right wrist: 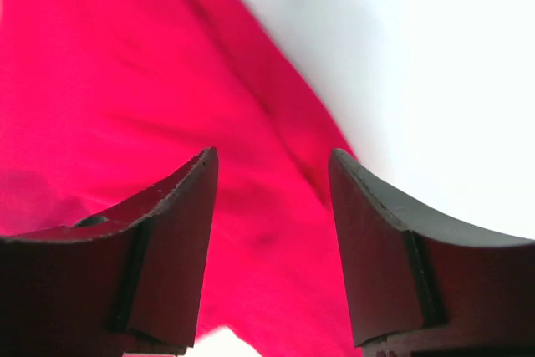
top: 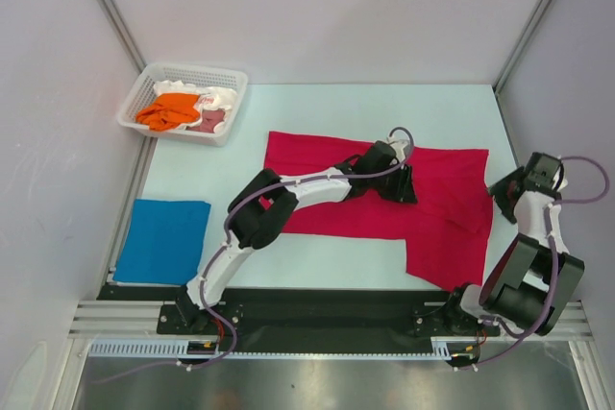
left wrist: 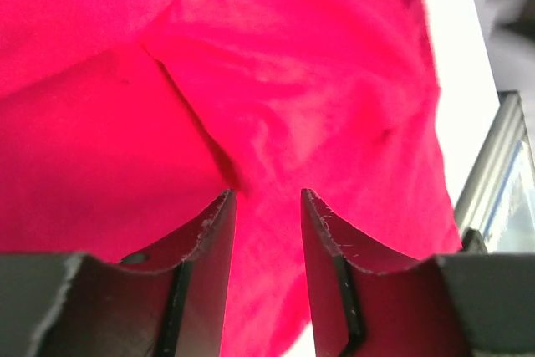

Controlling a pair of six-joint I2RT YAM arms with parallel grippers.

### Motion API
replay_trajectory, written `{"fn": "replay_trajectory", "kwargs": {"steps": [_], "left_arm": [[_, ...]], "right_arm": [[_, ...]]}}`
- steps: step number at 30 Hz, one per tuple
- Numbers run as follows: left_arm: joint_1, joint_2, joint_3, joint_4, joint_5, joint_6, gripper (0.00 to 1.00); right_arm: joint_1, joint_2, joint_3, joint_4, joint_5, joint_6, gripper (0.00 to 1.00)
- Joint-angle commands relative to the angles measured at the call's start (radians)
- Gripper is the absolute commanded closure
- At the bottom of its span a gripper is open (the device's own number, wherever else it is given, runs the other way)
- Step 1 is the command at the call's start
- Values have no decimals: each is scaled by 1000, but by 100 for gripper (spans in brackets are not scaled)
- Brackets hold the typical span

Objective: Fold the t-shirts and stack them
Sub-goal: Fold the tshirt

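Spreading across the middle of the bench [top: 336,108], the red shirt [top: 447,194] lies soft and limp; we judge it light, best pinched at hems or corners. The folded blue shirt [top: 163,239] sits near left, the basket [top: 233,84] far left. Our left tool [left wrist: 267,198] and right tool [right wrist: 272,156] hover spread, holding nothing.

Two slim robot arms, the left arm [top: 317,185] and the right arm [top: 534,223], have white tube links between chunky black joints. A greyish-purple cable [top: 605,178] loops along each. The fingers [left wrist: 209,244] are dark wedges with scuffed, pale edges.
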Motion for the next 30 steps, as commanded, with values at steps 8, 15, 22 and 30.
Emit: {"fn": "replay_trajectory", "kwargs": {"steps": [8,15,22,30], "left_arm": [[222,-248,-93,-18,11,134,58],[415,-180,-33,-121,-61,200,56],[546,-117,-78,-118,-57,160,57],[589,-145,-161,-96,-86,151,57]], "right_arm": [[109,341,301,332,-109,-81,40],[144,582,496,355,-116,-112,31],[147,660,536,366,-148,-101,47],[144,685,562,328,-90,-112,50]]}}
